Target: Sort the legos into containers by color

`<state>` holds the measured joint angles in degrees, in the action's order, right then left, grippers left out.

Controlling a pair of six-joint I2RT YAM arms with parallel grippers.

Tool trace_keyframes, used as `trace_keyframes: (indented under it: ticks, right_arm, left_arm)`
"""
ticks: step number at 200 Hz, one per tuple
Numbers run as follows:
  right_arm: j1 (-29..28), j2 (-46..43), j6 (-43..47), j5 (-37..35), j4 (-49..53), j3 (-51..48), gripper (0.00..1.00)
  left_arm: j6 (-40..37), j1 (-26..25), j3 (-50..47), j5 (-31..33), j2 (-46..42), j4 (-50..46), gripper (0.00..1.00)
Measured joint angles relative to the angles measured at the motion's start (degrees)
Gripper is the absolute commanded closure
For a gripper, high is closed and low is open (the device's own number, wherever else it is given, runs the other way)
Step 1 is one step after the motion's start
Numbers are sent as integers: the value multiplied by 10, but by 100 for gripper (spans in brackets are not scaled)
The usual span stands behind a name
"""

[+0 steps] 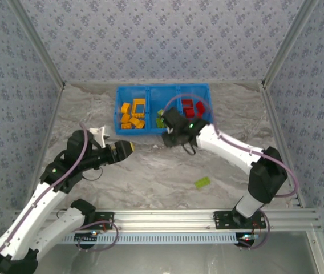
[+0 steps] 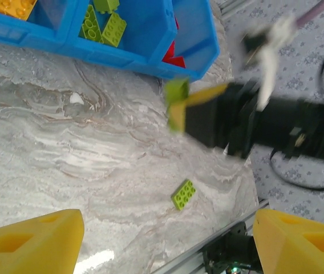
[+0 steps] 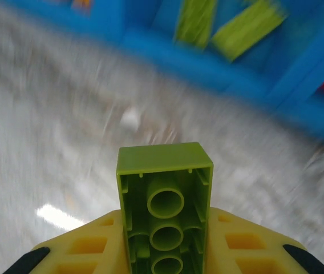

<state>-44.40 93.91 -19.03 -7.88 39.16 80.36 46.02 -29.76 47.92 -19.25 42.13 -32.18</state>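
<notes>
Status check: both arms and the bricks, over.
Left gripper open, empty, over the table. Right gripper shut on lime brick, near bin front. Second lime brick loose on table. Nothing blocking the bin.

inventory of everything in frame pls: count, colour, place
bin: 1, blue, three compartments, far centre of table
orange-yellow bricks: about six, left compartment
green bricks: at least three, lime, middle compartment
red bricks: about four, right compartment
loose brick: 1, lime, on the table, near right
held brick: 1, lime, in the right hand
table: 1, grey marbled
left hand: 1, yellow fingers, open and empty, in front of the bin's left end
right hand: 1, yellow fingers, shut on the held brick, just in front of the bin
</notes>
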Motion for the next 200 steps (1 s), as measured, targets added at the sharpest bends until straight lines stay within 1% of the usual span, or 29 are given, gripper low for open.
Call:
trace_keyframes:
  ticks: [14,39,78,107,132,152,183,194,200]
  right_arm:
    - [43,45,-2,6,-9,76,70]
    - [82,157,-4,23,-28,208,70]
    - [115,302,-14,57,-40,336,70]
    - [136,369,-30,90,-52,398,69]
    - [150,440,-51,112,-53,498,68]
    - [155,476,-68,120,-53,533,66]
    - [156,509,-93,130,-50,542,60]
    - [156,516,-99,133,-49,542,56]
    - [156,520,-102,135,-48,542,51]
  left_arm:
    - [2,-1,0,10,22,23,22]
    - [2,-10,0,32,57,54,24]
    - [-2,-37,5,64,94,69,24]
    - [-5,-56,18,82,110,72,25]
    - [-5,-71,26,94,121,78,25]
    - [-9,-79,31,101,129,79,25]
    - [-17,-91,47,112,144,78,25]
    - [-20,-97,53,114,148,78,25]
    - [-20,-100,56,115,150,77,25]
